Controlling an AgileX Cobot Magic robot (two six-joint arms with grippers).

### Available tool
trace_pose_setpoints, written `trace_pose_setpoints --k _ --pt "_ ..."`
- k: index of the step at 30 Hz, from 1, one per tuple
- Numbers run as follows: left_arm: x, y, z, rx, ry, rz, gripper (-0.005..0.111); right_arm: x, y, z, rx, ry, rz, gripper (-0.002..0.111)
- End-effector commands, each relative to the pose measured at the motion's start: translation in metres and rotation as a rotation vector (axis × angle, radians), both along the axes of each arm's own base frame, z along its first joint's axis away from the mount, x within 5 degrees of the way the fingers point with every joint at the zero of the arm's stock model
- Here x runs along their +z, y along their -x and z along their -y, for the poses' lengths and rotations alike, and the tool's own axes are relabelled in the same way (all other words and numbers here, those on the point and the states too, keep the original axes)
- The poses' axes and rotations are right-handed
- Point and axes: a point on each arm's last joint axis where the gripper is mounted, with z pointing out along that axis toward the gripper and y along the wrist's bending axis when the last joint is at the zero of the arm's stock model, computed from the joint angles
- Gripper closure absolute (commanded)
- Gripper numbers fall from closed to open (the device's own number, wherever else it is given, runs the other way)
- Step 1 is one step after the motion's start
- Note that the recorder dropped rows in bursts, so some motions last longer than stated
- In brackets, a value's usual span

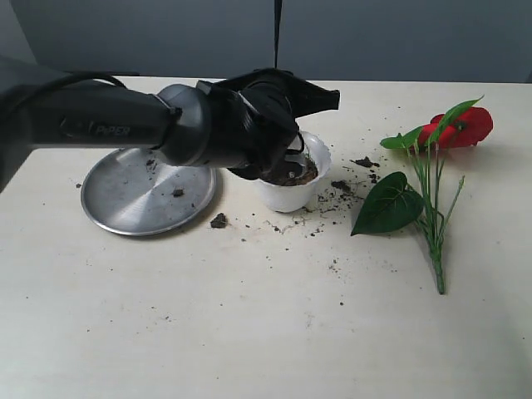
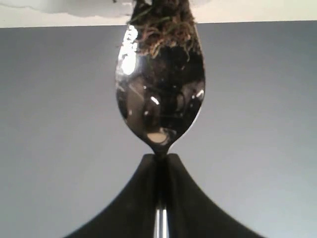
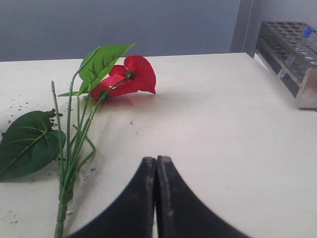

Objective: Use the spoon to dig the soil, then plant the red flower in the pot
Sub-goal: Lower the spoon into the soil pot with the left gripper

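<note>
**Fingers clamped on the spoon at the pot**

Left fingers are closed tight on the handle of the spoon, as the left wrist view shows. Its shiny bowl sticks out past their tips. Fibrous soil clings to the far end of the bowl.

From where I stand, the dark left arm reaches in from 9 o'clock. Its end sits right over the white pot in the middle of the bench. Dark earth shows inside the pot's scalloped rim.

At 9 o'clock of the pot, just beside it, lies a round steel plate with a few dark specks on it. One clod rests on the bench just off the plate's edge. More crumbs are scattered from 3 to 6 o'clock of the pot.

Well off at 3 o'clock of the pot, the red flower lies flat on the bench. Its bloom points to 12 o'clock and its stem ends to 6.

Right fingers are pressed together with nothing between them, above bare bench near the flower's stems. A test-tube rack stands at the bench edge in the right wrist view.
</note>
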Motion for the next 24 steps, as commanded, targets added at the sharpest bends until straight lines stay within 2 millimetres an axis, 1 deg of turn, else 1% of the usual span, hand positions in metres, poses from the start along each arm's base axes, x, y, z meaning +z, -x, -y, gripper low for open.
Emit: trace_pose_setpoints --k 1,5,10,15,19,24 --pt "0.002 0.003 0.004 -0.005 0.034 0.011 0.106 0.0 0.0 0.0 0.003 0.001 0.005 0.108" --pt "0.004 0.011 0.015 -0.025 0.031 0.019 0.106 0.0 0.0 0.0 0.003 0.001 0.005 0.108" --pt "0.0 0.021 0.028 -0.039 0.072 -0.025 0.106 0.0 0.0 0.0 0.003 0.001 0.005 0.108" --pt "0.001 0.022 0.025 -0.011 0.013 -0.015 0.106 0.0 0.0 0.0 0.003 0.001 0.005 0.108" --pt "-0.002 0.023 0.021 0.034 0.033 -0.045 0.106 0.0 0.0 0.0 0.003 0.001 0.005 0.108" --pt "-0.004 0.024 0.02 0.038 0.022 -0.073 0.106 0.0 0.0 0.0 0.003 0.001 0.005 0.108"
